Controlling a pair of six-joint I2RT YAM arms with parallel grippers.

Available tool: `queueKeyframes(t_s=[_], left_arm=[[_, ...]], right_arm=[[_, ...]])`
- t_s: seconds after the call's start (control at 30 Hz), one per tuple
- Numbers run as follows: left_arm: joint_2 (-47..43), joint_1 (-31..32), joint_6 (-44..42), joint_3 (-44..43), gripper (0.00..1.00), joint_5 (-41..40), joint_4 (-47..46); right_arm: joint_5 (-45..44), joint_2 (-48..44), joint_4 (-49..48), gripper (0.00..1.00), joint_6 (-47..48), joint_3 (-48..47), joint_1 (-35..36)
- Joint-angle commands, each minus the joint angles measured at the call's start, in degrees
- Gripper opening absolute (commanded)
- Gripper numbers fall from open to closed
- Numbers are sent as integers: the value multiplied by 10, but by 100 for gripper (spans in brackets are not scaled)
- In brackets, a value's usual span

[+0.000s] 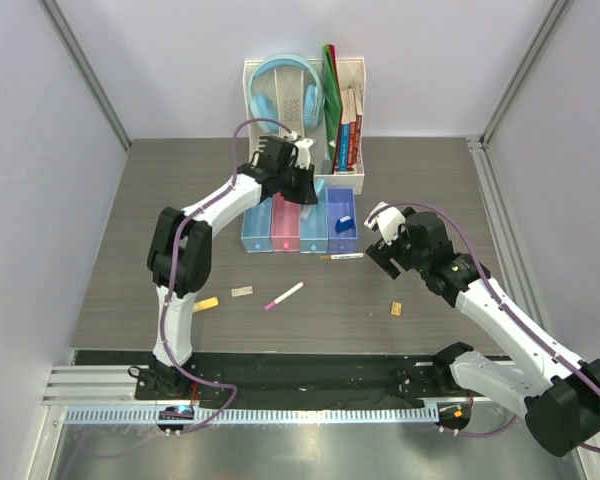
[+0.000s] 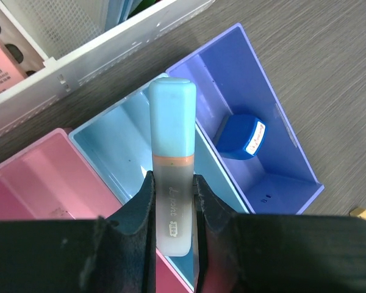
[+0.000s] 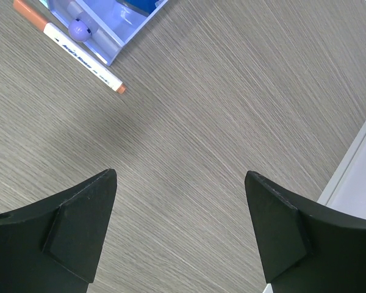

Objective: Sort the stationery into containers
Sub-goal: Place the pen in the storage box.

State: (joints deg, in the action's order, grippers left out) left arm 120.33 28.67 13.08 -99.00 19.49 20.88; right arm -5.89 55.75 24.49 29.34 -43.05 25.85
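Blue highlighter [image 2: 171,116] pinched in left hand [image 2: 171,195], above light-blue bin [image 2: 118,148]

Nothing legible: tiny white print on the blue-capped highlighter [image 2: 172,207] barrel, blue lettering along the white marker [image 3: 80,56], dark marks on the blue block [image 2: 239,140] label and characters on a pink cover [image 2: 1,68] are all too small to read.

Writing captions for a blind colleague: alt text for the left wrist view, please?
The left gripper holds a blue-capped highlighter over the light-blue bin. A pink bin adjoins one side; the purple bin on the other holds a blue block.
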Motion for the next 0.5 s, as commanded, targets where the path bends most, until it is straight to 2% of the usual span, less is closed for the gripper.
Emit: queueKeyframes(t_s=[0.0, 0.47], left_arm=[[-3, 6, 12, -8, 0, 2, 3], [-42, 21, 28, 61, 0, 10, 6]], right_arm=[[7, -12, -26, 91, -9, 4, -1], [14, -32, -25, 91, -10, 11, -1]])
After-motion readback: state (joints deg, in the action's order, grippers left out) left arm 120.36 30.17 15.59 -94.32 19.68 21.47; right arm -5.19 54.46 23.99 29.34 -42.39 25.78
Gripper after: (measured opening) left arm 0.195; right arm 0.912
